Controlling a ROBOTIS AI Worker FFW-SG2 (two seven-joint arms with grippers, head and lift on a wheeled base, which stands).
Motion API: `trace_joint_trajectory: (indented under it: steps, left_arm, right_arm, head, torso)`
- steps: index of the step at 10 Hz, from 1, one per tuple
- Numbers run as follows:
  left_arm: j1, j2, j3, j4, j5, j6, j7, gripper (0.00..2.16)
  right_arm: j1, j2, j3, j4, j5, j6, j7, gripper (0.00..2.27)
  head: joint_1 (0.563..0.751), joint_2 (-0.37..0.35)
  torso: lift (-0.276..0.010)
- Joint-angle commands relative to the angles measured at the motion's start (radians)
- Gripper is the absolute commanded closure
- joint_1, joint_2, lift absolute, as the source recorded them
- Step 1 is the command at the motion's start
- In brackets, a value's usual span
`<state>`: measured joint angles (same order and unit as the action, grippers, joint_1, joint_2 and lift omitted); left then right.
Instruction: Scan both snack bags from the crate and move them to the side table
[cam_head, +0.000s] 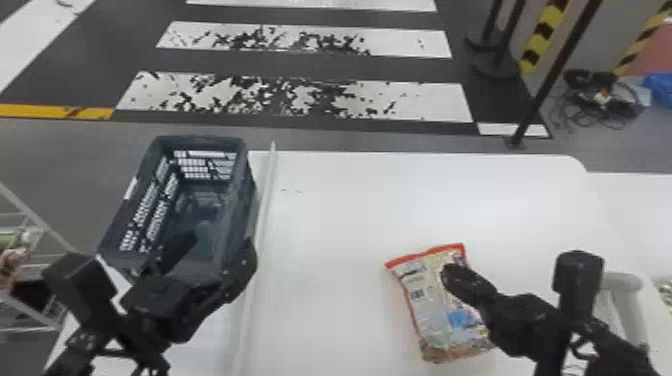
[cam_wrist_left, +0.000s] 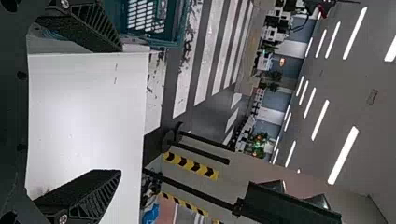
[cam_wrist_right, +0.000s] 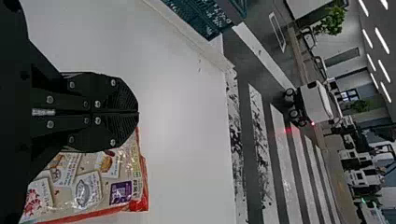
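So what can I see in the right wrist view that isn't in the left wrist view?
Right wrist view: the snack bag, lying on the white table by the right end effector, whose fingers are closed together.
Left wrist view: the left end effector, fingers spread wide, and yellow-and-black striped posts.
Both: the white table, part of the crate, and white floor stripes.

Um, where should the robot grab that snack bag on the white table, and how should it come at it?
Probably by the middle, straight down from above: the snack bag lies flat, so its two long sides could be squeezed together. The right gripper is nearest, but its fingers are closed and would need to open first.
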<state>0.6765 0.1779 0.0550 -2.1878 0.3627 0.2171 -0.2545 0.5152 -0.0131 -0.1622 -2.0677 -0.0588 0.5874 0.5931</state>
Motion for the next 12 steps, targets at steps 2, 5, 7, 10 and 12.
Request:
trace_joint_trajectory:
  steps: [2,5,7,10,12]
  left_arm:
    - [0.003,0.0,-0.007,-0.001,-0.002,0.0,0.0,0.07]
    - [0.011,0.003,-0.009,-0.001,-0.002,0.0,0.0,0.07]
    - [0.012,0.008,-0.009,-0.001,-0.002,0.0,0.0,0.07]
    - [0.012,0.009,-0.009,-0.001,-0.002,0.0,0.0,0.07]
    - [0.012,0.011,-0.009,0.002,-0.002,0.0,-0.002,0.07]
  right_arm:
    - [-0.011,0.001,0.058,0.067,0.067,-0.106,-0.006,2.24]
    - [-0.038,0.001,0.081,0.179,0.113,-0.171,-0.027,2.24]
    - [-0.046,-0.001,0.073,0.227,0.126,-0.198,-0.044,2.24]
    - [-0.077,-0.004,0.046,0.305,0.148,-0.208,-0.072,2.24]
    - [-0.106,-0.004,0.02,0.36,0.152,-0.208,-0.095,2.24]
  head:
    - [0.695,0.008]
    - [0.695,0.031]
    - [0.695,0.029]
    - [0.695,0.006]
    - [0.695,-0.019]
  torso:
    - [-0.029]
    - [-0.029]
    - [-0.029]
    - [-0.029]
    - [-0.029]
